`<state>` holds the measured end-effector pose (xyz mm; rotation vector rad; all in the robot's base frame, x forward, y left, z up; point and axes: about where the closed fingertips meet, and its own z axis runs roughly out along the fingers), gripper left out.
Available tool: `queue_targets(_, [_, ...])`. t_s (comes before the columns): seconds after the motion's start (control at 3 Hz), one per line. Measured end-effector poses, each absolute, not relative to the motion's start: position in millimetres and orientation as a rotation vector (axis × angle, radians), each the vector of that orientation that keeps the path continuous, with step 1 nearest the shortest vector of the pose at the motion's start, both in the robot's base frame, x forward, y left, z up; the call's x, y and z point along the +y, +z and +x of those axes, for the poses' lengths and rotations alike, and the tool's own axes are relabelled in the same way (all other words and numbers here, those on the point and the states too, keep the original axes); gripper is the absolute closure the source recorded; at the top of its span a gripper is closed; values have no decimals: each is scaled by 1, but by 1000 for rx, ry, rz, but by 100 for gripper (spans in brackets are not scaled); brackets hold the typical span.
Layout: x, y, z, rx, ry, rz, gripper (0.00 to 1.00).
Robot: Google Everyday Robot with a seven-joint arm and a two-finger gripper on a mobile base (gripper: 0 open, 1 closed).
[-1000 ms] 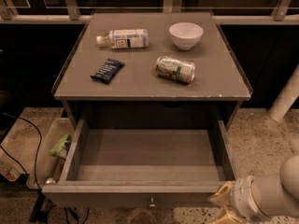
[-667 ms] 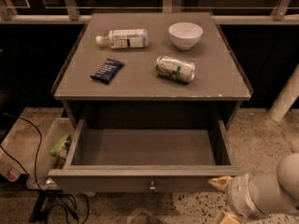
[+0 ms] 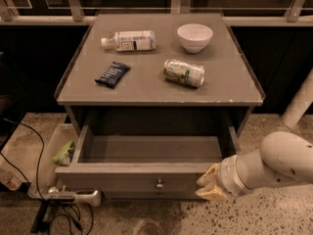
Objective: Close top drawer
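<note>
The top drawer [image 3: 146, 174] of the grey cabinet stands pulled out, its inside bare, with a small round metal knob [image 3: 159, 184] at the centre of its front panel. My gripper [image 3: 209, 182] sits at the right end of the drawer front, its yellowish fingertips against the panel's right corner. The white arm [image 3: 274, 165] reaches in from the lower right. The two lower drawers are hidden below the open one.
On the cabinet top [image 3: 161, 62] lie a plastic bottle [image 3: 129, 40], a white bowl [image 3: 194, 37], a tipped can [image 3: 184, 73] and a dark snack bag [image 3: 112, 74]. A white bin [image 3: 55, 155] and cables [image 3: 29, 141] sit on the floor at the left. A white post [image 3: 298, 106] stands at the right.
In the view the drawer front now sits higher and nearer the cabinet; the drawer looks less far out. My gripper has moved forward against its right corner.
</note>
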<state>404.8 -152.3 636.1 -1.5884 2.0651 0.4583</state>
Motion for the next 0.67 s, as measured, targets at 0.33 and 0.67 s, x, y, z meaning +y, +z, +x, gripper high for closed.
queue_targets(0.33, [-153, 636, 403, 2065, 458, -1588, 82])
queue_targets(0.67, [-173, 645, 432, 2092, 386, -1552, 100])
